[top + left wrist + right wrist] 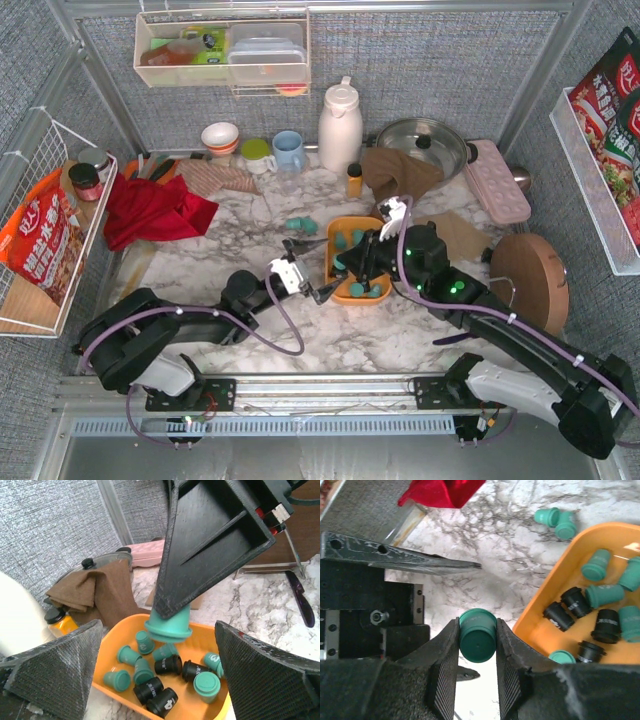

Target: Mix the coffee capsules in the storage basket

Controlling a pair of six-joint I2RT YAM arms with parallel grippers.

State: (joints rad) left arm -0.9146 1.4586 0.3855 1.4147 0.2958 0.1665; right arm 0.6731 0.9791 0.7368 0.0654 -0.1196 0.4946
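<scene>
My right fingers (445,680) pinch a teal capsule (477,641) above the basket (537,612); left fingers (60,675) gape wide; released here, it would likely fall into the basket.

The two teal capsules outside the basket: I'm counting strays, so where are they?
In the top view the two capsules lie side by side on the table, just left of the orange basket's far corner, in front of the blue mug.

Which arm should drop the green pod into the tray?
Right. The right tool grips the teal cup-shaped plastic capsule close to the orange plastic basket; the left tool stands open, empty.
</scene>
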